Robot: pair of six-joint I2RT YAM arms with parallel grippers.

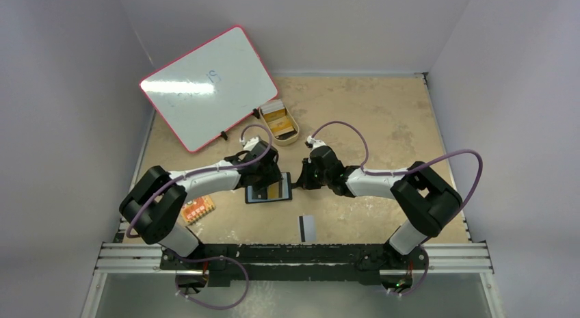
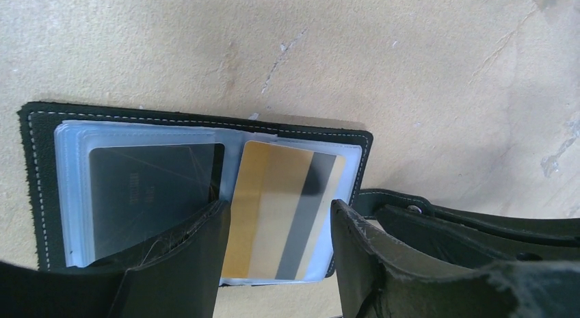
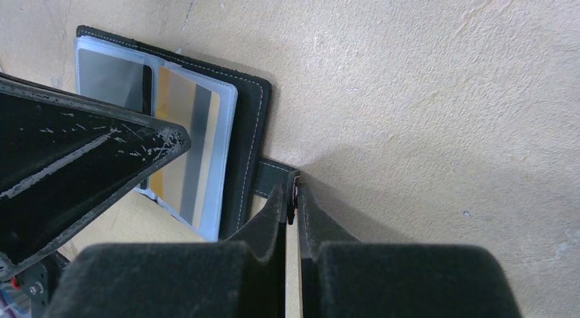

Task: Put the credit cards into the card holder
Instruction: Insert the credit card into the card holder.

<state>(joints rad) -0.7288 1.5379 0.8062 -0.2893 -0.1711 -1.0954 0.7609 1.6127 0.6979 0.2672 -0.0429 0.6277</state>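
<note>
The card holder (image 1: 268,189) lies open and flat mid-table. In the left wrist view its black leather rim (image 2: 37,167) frames clear pockets. A grey card (image 2: 150,188) sits in the left pocket and an orange-gold card with a grey stripe (image 2: 273,208) in the right one. My left gripper (image 2: 279,207) is open, its fingers straddling the gold card's pocket from above. My right gripper (image 3: 293,195) is shut on the holder's snap tab (image 3: 272,176) at its right edge. A pale card with a black stripe (image 1: 307,227) lies loose on the table nearer the arm bases.
A tan oval tray (image 1: 279,122) holding more cards stands behind the holder. A red-rimmed whiteboard (image 1: 208,85) leans at the back left. A small orange board (image 1: 198,208) lies by the left arm's base. Grey walls close in the table.
</note>
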